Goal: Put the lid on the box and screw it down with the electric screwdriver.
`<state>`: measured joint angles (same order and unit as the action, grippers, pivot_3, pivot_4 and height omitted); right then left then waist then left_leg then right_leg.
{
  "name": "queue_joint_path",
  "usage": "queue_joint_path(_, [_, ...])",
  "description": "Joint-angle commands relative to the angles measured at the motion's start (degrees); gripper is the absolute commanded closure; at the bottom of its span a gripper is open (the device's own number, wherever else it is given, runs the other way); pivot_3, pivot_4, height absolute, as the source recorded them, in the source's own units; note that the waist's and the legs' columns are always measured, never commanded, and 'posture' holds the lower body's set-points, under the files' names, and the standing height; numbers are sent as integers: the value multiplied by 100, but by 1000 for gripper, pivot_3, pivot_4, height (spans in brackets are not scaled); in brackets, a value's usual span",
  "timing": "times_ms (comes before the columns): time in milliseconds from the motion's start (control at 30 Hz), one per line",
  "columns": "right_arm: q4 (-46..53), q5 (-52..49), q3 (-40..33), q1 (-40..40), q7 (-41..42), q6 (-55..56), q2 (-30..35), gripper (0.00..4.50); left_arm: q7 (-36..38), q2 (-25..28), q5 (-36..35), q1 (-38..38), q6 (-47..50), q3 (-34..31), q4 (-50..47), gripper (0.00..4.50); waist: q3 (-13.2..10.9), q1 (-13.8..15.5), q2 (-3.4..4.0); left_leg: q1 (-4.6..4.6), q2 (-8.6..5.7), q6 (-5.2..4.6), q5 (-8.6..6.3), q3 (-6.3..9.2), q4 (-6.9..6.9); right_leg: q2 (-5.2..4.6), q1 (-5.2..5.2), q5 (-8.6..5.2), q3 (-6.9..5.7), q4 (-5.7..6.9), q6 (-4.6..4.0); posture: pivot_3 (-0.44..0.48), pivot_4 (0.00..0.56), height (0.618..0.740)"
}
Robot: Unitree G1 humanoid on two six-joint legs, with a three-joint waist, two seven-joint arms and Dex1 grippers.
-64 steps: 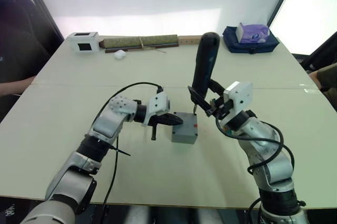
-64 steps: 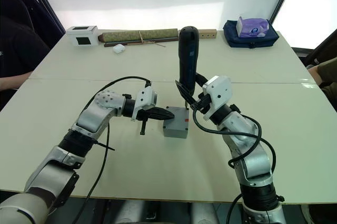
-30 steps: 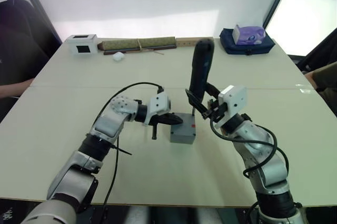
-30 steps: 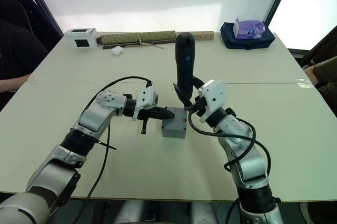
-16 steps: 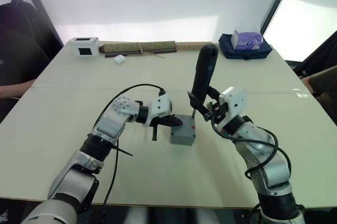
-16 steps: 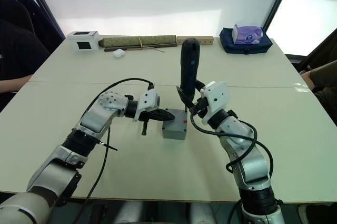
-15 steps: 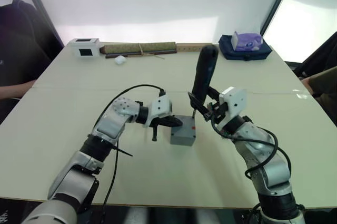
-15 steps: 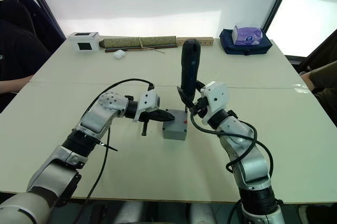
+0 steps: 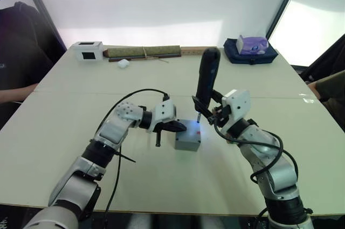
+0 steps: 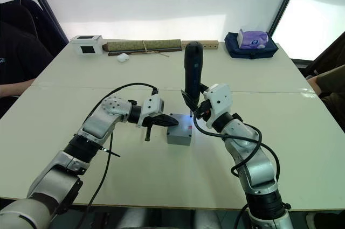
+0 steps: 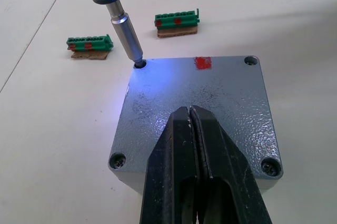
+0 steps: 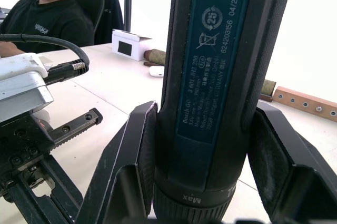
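The grey box (image 9: 187, 144) sits mid-table with the lid (image 11: 224, 95) on top; a red mark (image 11: 202, 62) is on the lid's right edge. My left gripper (image 11: 192, 124) is shut, and its tips rest on the middle of the lid. My right gripper (image 12: 202, 182) is shut on the electric screwdriver (image 9: 207, 80), which stands nearly upright over the box. The screwdriver's bit (image 11: 127, 34) sits in the lid's far corner hole, and its light casts a blue glow there. Screws show in the two near corners.
Two green connector strips (image 11: 89, 45) lie on the table just to the right of the box. Along the far edge are a white box with a black window (image 9: 88, 50), a rolled mat (image 9: 143, 51), a small white object (image 9: 123, 62) and a purple tissue box (image 9: 252, 44). People sit at both sides.
The screwdriver's light now glows blue on the lid's far corner. The camera view has shifted a little; both grippers hold their places at the box.
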<state>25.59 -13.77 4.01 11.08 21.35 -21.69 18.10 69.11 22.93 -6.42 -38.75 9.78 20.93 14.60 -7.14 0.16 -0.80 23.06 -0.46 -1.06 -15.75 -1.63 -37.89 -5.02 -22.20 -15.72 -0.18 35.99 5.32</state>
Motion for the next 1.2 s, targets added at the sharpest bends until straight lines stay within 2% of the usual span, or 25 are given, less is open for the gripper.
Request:
queue_joint_path(33, [-553,152,130,-301,26,-538,159,2645,3,19,156,99,112,135,34,4500,0,2,0,1,0,0,0,0,1,0,0,0,0,-2,0,0,150,740])
queue_joint_path(200, [-401,238,-39,-146,-39,-140,197,2645,9,11,112,99,121,116,-37,4500,-3,8,5,6,0,0,0,0,4,-1,-4,0,0,-9,0,0,150,740])
queue_joint_path(367, [179,-322,-501,398,-67,-389,193,2645,49,7,-3,85,238,55,-257,4500,-34,25,38,35,-1,-1,1,-3,4,-4,-29,1,-1,-16,-1,0,150,740])
queue_joint_path(467, [537,-909,-955,1007,-175,-1023,300,2645,67,20,-78,73,320,0,-415,4500,-67,37,58,59,-3,-3,2,-6,3,-7,-40,3,-1,-14,-2,0,150,740])
queue_joint_path(533, [608,-1295,-1275,1350,-311,-1588,393,2645,81,11,-161,65,385,-58,-532,4500,-76,53,71,109,-4,-3,3,-7,-3,-7,-84,4,-2,-3,-2,0,150,740])
queue_joint_path(600, [500,-1859,-1811,1786,-591,-2399,483,2645,82,-3,-292,19,471,-147,-680,4500,-82,52,77,155,-4,-1,7,-7,-8,-7,-132,6,-6,9,1,0,150,740])
queue_joint_path(667, [377,-2324,-2247,2128,-779,-3036,595,2645,94,5,-380,-24,526,-198,-809,4500,-115,43,106,162,-4,-1,7,-7,-5,-7,-138,7,-10,10,3,0,150,740])
queue_joint_path(733, [124,-2529,-2555,2524,-1035,-4043,921,2645,137,70,-507,-76,623,-294,-1037,4500,-121,39,105,187,-5,-1,8,-7,-3,-5,-163,18,-14,11,21,0,150,740])
queue_joint_path(833, [-236,-2280,-2378,2909,-1232,-5377,1683,2645,187,163,-832,-154,891,-526,-1413,4500,-137,27,116,244,-6,1,13,-11,-10,-3,-223,20,-16,24,25,0,150,740])
queue_joint_path(967, [-763,-2375,-2142,3033,-838,-6824,2622,2645,216,375,-1218,-193,1223,-834,-1961,4500,-154,29,130,243,-8,-1,13,-15,-10,3,-220,20,-20,21,25,0,150,740])
queue_joint_path(1200, [-1627,-2438,-1412,2516,-387,-7081,3741,2645,178,795,-1611,-36,1508,-1158,-2610,4500,-179,35,124,238,-8,-4,13,-20,-17,21,-213,23,-16,22,32,0,150,740])
